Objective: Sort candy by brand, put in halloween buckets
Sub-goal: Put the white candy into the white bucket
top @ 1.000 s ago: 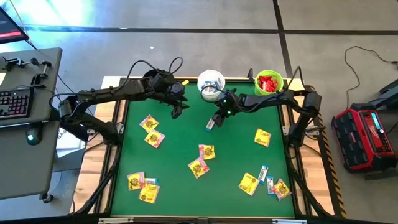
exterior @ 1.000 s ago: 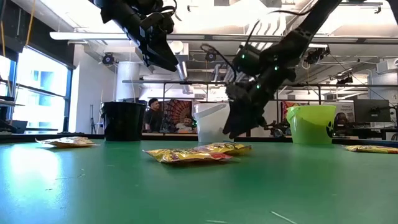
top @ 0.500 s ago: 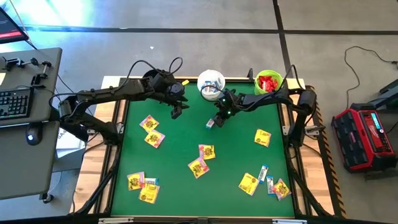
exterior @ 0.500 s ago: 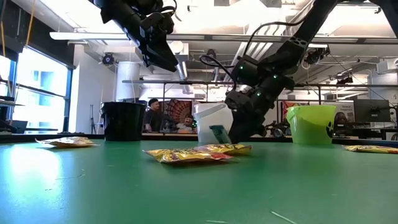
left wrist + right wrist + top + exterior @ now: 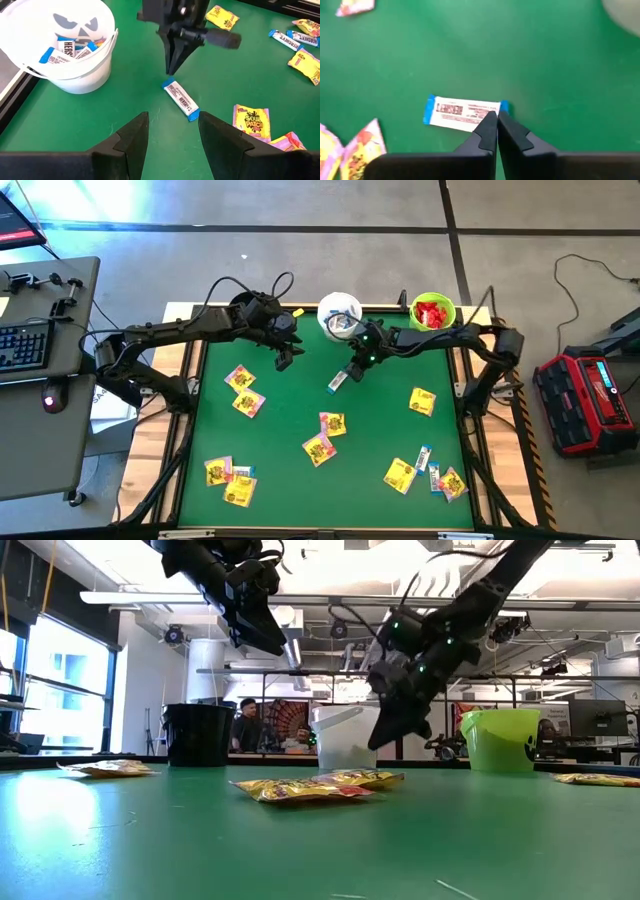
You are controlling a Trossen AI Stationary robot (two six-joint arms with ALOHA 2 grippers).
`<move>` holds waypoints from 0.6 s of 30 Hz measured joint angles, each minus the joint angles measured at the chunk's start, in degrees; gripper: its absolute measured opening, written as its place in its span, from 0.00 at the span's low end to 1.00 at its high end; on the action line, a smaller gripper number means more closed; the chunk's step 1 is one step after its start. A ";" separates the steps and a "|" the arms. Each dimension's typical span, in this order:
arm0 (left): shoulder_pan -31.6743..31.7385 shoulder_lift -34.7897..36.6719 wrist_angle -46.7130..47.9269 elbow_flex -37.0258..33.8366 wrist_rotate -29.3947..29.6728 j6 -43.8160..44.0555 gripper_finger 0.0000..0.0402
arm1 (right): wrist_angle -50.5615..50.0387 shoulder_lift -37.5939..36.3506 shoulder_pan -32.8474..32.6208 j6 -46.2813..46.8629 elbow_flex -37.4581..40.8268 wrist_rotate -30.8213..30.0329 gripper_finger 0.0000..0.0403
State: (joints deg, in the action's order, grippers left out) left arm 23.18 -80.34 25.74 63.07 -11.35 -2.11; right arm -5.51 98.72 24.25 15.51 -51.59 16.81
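Observation:
A slim white-and-blue candy packet lies flat on the green table, a little toward the near edge from the white bucket. My right gripper hangs shut just above the packet's far end, with nothing between its fingers; it also shows lifted off the table in the low view. The white bucket holds white-and-blue packets. The lime green bucket holds red candy. The black bucket stands at the far left. My left gripper is open and hovers high just left of the white bucket.
Yellow packets lie scattered over the table. More white-and-blue packets lie near the right front. People sit in the room behind the table.
My right gripper has shut at the white-and-blue packet, which briefly tipped up on edge at its fingertips. The gripper has then risen without it, and the packet lies flat on the table again.

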 joint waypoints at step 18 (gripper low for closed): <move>-0.11 -0.02 0.01 -2.97 0.02 1.66 0.41 | -5.11 -4.27 -9.55 -23.36 -0.09 -12.18 0.43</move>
State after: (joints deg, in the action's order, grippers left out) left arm 23.07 -80.36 25.75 60.10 -11.33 -0.45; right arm -10.62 94.45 14.71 -7.86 -51.68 4.63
